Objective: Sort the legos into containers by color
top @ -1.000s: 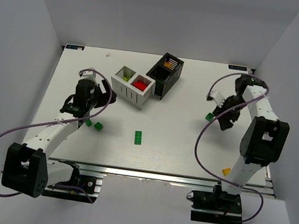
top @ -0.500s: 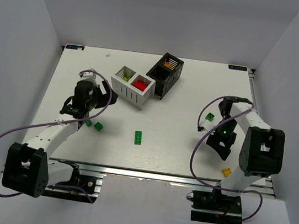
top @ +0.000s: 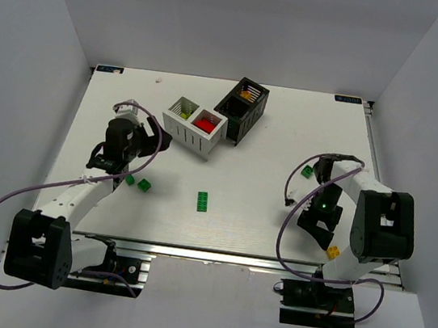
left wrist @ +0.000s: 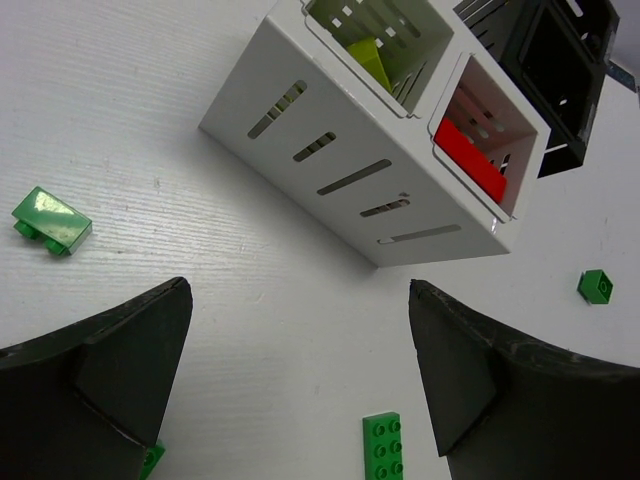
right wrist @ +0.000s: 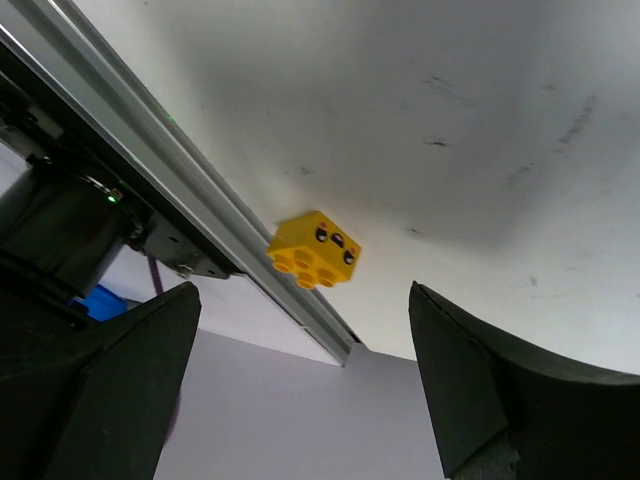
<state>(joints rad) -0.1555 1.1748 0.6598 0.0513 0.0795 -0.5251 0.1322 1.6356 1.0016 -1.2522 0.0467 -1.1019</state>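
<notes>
Right hand [top: 316,227]: fingers spread wide, empty. Target: yellow brick [right wrist: 313,250], at the near edge of the desk [top: 265,187] by its right corner, beside the rail [right wrist: 170,185]. It lies just ahead of this hand, centred between the fingers, with its longer side apparently across the gap. The left hand [left wrist: 300,300] is also spread and lies well apart.

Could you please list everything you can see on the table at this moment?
White container: one, white, far centre; lime lego in left compartment, red lego in right.
Black container: one, black, beside it; orange-yellow legos in far compartment.
Green legos: four, green, loose on table: two left, long one centre, one right.
Yellow lego: one, yellow, near-right table edge.
Left claw: one, black, open.
Right claw: one, black, open, near the yellow lego.
</notes>
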